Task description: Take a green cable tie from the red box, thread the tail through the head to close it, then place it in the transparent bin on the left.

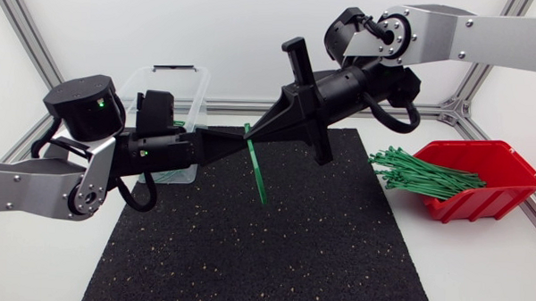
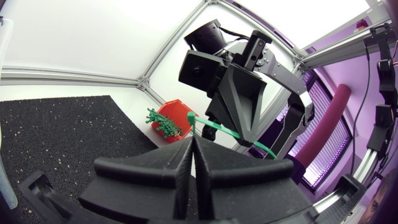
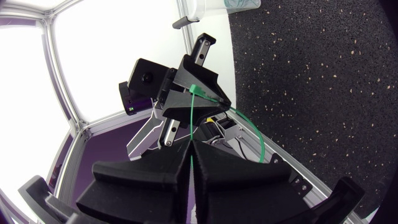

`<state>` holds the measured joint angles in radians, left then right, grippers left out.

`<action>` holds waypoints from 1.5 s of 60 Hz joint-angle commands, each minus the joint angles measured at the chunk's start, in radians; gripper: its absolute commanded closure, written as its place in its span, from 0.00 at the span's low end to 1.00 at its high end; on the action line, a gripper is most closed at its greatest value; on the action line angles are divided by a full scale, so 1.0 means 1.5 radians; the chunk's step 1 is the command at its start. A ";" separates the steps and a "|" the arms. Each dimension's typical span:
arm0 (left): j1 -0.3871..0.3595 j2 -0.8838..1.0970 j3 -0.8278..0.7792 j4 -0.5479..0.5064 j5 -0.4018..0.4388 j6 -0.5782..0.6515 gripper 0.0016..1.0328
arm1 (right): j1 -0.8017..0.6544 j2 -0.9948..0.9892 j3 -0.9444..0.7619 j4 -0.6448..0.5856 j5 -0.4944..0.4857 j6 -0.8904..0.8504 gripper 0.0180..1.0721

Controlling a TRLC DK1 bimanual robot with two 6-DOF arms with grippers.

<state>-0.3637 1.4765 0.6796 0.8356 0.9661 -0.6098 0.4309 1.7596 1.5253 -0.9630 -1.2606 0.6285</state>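
Above the middle of the black mat (image 1: 265, 249), my left gripper (image 1: 240, 142) and right gripper (image 1: 253, 130) meet tip to tip, both shut on one green cable tie (image 1: 255, 166). Its bent strap hangs down below them towards the mat. In the left wrist view the tie (image 2: 217, 129) leaves my left gripper (image 2: 194, 140) and passes under the right arm's wedge fingers (image 2: 242, 106). In the right wrist view the tie (image 3: 191, 118) runs from my right gripper (image 3: 191, 146) to the left arm's fingertips (image 3: 211, 93), then curves away. The red box (image 1: 495, 176) holds several green ties (image 1: 424, 169). The transparent bin (image 1: 177, 80) stands behind the left arm.
The mat covers the middle of the white table. The red box sits tilted at the right edge, with ties sticking out over its left rim. Aluminium frame posts stand at the back corners.
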 commanded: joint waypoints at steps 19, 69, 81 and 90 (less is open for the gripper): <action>-0.018 -0.043 -0.024 0.012 -0.012 0.012 0.97 | -0.005 -0.004 -0.018 0.004 -0.015 0.021 0.95; -0.048 -0.076 -0.050 0.012 -0.096 0.106 0.97 | -0.032 -0.022 -0.034 0.002 -0.021 0.022 0.95; -0.071 -0.079 -0.060 0.012 -0.117 0.130 0.97 | -0.031 -0.027 -0.034 0.002 -0.021 0.022 0.95; -0.084 -0.090 -0.063 0.010 -0.134 0.146 0.97 | -0.032 -0.025 -0.035 0.001 -0.021 0.022 0.95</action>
<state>-0.4732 1.3701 0.6090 0.8356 0.7692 -0.4171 0.3927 1.7332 1.4990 -0.9638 -1.2942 0.6327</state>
